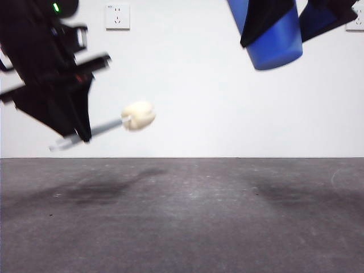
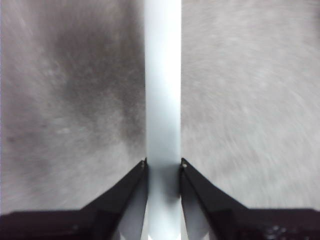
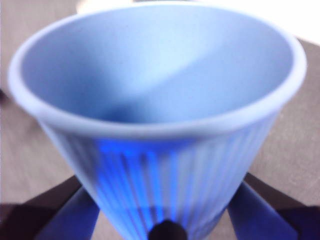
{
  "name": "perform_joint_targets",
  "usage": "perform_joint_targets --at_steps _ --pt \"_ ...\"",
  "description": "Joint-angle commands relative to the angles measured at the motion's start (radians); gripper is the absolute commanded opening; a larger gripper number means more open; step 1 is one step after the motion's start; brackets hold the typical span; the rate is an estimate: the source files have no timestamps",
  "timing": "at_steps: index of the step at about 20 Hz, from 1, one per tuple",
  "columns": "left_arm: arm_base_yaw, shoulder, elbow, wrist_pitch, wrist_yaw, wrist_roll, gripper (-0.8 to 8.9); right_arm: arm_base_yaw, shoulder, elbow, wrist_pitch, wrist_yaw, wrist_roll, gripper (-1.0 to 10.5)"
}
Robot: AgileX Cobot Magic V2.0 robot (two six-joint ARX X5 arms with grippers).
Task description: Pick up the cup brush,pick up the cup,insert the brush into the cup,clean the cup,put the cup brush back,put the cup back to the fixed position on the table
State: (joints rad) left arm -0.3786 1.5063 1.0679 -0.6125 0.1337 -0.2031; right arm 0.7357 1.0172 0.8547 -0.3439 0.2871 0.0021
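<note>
Left gripper (image 2: 163, 167) clamps cup brush (image 1: 138, 116) handle; right gripper (image 3: 165, 220) grips cup (image 3: 160, 125) — both aloft, well apart; misaligned insertion risks sponge jamming on rim.

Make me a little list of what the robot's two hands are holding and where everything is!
left gripper: shut on the cup brush handle, up in the air
brush sponge: points toward the cup, not inside it
right gripper: shut on the cup, held high and tilted
cup inside: looks empty
table: bare under both, only shadows
wall: white, with a socket
</note>
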Motion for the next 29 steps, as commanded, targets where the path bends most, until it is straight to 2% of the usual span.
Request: perform_joint_targets --at_steps 1,6,9,15,16,18,19,25,29 --pt "-0.009 0.067 0.000 0.045 0.000 -0.092 -0.08 0.002 -0.018 0.003 0.011 -0.001 0.031 -0.1" --pt "-0.049 0.187 0.000 0.144 -0.029 -0.167 -0.08 0.002 -0.023 0.003 0.017 -0.001 0.035 -0.1" --pt "-0.075 0.240 0.000 0.156 -0.079 -0.191 -0.08 0.002 -0.023 0.003 0.022 -0.001 0.035 -0.1" --pt "-0.093 0.275 0.000 0.198 -0.109 -0.225 0.02 0.002 -0.023 0.003 0.022 -0.001 0.035 -0.1" --pt "-0.093 0.275 0.000 0.198 -0.106 -0.239 0.35 0.002 -0.023 0.003 0.022 -0.001 0.035 -0.1" --pt "-0.093 0.275 0.000 0.192 -0.101 -0.248 2.47 0.002 -0.023 0.003 0.023 -0.001 0.035 -0.1" --pt "-0.093 0.275 0.000 0.187 -0.098 -0.247 3.12 0.002 -0.023 0.003 0.022 -0.001 0.035 -0.1" --pt "-0.093 0.235 0.000 0.139 -0.073 -0.209 3.16 0.002 -0.020 0.003 0.040 -0.001 0.046 -0.1" --pt "-0.093 0.110 0.000 0.095 -0.076 -0.140 3.16 -0.013 0.053 0.002 0.193 -0.035 0.042 -0.1"
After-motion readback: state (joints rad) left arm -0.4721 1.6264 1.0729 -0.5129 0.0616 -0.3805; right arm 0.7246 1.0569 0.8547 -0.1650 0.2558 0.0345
